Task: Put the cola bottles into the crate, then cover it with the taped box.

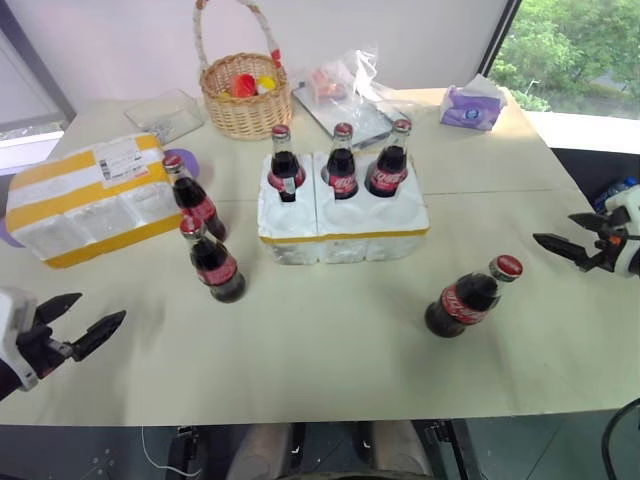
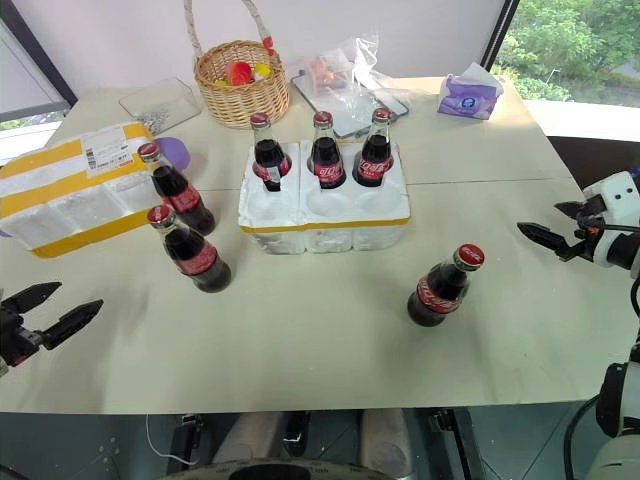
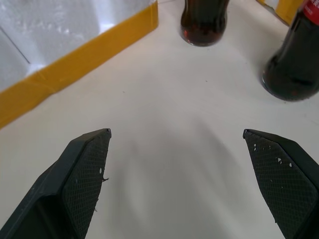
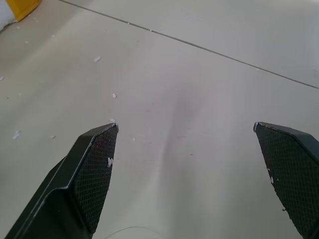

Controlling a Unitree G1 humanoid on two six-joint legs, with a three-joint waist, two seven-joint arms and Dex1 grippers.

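Black fingers of the left hand stand spread wide with nothing between them, hovering over the pale worktop well short of the crate on its left side. Its wrist view brings up close what the head views give only from afar: a yellow tape band on the taped box and the dark bases of two bottles. The right hand is likewise spread and empty, out at the worktop's edge well to the right of the crate; its wrist view picks out small white crumbs (foam, by the look of them) scattered on the surface.

Low and white, the crate carries a yellow tape strip along its front rim. Three cola bottles stand upright in its back row, red caps up, red-and-white labels facing forward. Two more stand loose on the worktop just left of the crate, and a sixth bottle stands in front of the crate to its right. Further left of the crate lies the taped box, a white shipping label on its top. Behind the crate sit a wicker basket, a clear plastic bag and a purple tissue pack.
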